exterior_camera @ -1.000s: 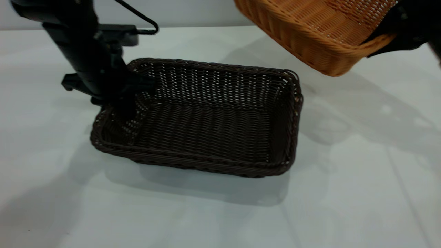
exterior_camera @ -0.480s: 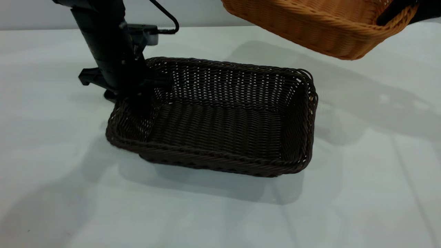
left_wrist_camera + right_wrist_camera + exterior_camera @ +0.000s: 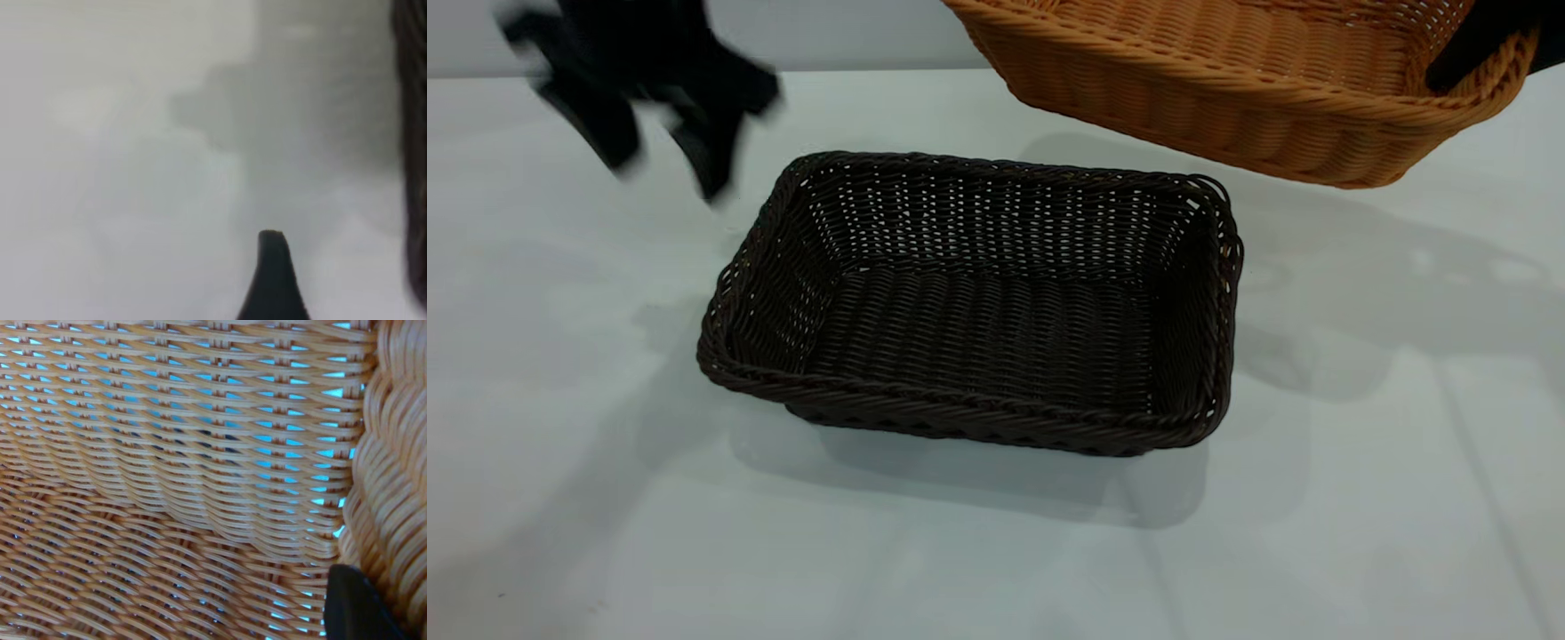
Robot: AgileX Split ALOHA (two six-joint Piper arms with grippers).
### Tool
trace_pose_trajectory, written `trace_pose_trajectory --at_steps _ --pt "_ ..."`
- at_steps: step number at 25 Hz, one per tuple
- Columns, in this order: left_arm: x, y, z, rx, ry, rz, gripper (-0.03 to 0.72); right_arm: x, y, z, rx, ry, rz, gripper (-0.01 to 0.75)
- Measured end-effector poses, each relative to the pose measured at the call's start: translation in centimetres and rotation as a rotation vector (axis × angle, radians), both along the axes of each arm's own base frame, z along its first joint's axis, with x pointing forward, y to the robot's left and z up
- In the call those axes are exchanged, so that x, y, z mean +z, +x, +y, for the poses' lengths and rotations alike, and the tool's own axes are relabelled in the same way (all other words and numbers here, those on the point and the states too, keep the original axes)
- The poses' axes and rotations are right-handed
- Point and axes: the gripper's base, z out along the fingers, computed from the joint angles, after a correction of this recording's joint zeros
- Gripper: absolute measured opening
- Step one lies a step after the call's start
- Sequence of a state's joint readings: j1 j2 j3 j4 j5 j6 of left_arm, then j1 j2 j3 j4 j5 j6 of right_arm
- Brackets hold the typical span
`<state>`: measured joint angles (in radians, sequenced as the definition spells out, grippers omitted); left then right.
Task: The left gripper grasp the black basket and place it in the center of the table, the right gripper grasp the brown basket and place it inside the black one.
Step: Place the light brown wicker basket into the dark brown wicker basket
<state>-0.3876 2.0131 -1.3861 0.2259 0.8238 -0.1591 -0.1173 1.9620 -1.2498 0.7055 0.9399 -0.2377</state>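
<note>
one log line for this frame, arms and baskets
left gripper: open, clear of black basket | black basket: on table | right gripper: holds brown basket aloft

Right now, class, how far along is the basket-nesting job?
Done: the black basket sits flat mid-table, and the left gripper is off it, fingers apart. In hand: the right gripper holds the brown basket by its rim, up in the air behind the black one. Left: lowering it inside.
</note>
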Motion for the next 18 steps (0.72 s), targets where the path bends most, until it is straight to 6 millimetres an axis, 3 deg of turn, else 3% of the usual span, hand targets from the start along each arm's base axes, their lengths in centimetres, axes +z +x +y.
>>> trace_pose_trajectory --at_steps 3,5,8,12,18 --pt "5.6 -0.8 1.4 -0.002 0.062 -0.136 0.507 0.0 -0.2 1.3 0.051 0.0 0.015 0.073" --pt "9.2 -1.6 2.2 0.012 0.074 -0.245 0.507 0.0 -0.5 3.2 0.109 0.003 0.024 0.073" --pt "13.1 -3.1 3.1 0.034 0.068 -0.35 0.507 -0.1 -0.9 6.7 0.201 -0.002 0.017 0.074" --pt "15.6 -4.6 3.8 0.056 0.054 -0.399 0.507 -1.7 -1.4 10.6 0.292 -0.018 0.026 0.075" --pt "16.1 -5.1 4.1 0.076 0.059 -0.394 0.507 -5.6 -1.6 12.5 0.332 -0.046 0.096 0.077"
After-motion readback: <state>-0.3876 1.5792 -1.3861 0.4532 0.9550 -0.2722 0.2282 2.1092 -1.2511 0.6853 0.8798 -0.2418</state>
